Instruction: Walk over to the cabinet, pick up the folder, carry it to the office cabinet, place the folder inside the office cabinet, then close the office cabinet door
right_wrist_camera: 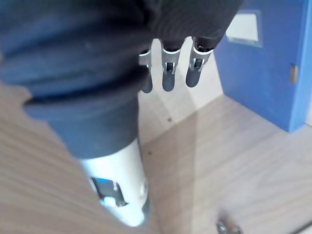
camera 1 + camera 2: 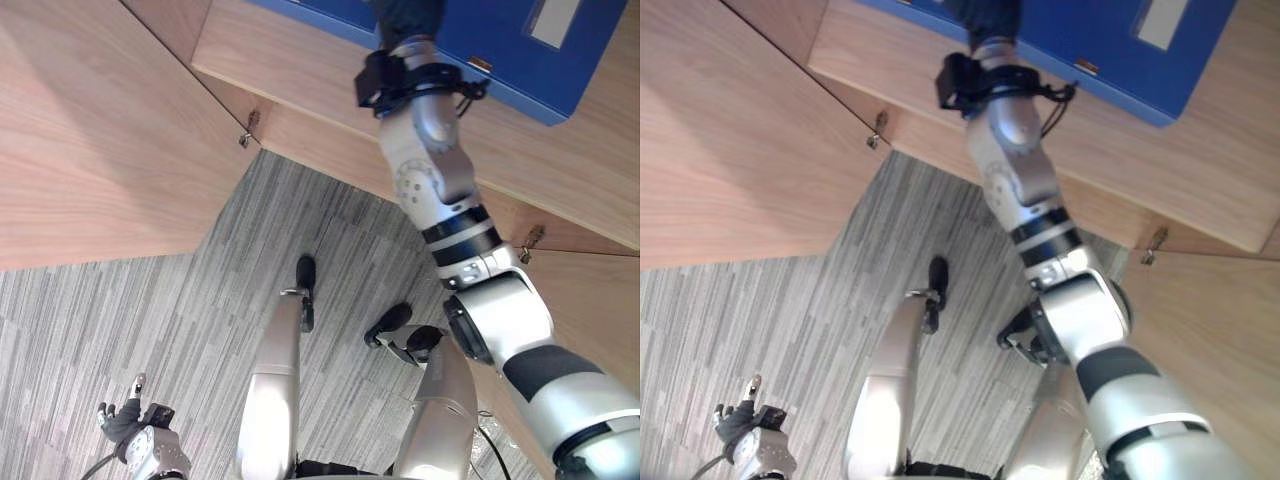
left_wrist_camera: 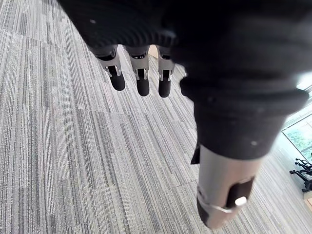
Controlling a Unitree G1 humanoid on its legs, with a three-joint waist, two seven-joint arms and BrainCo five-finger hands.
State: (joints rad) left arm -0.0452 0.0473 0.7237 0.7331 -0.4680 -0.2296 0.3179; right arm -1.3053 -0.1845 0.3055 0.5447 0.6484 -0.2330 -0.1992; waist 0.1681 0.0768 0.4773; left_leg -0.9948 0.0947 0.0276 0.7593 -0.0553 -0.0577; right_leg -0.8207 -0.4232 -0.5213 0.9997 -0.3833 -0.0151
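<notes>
Blue folder (image 2: 500,60) flat on wooden cabinet shelf (image 2: 300,70)

Grey carpet (image 2: 200,330) covers the floor, laid in square tiles with fine light and dark stripes; the stripes run in the same direction from one tile to the next. At the far edge of the floor, a bright window (image 3: 298,134) stands above a black frame-like object (image 3: 303,171), too small to identify.
</notes>
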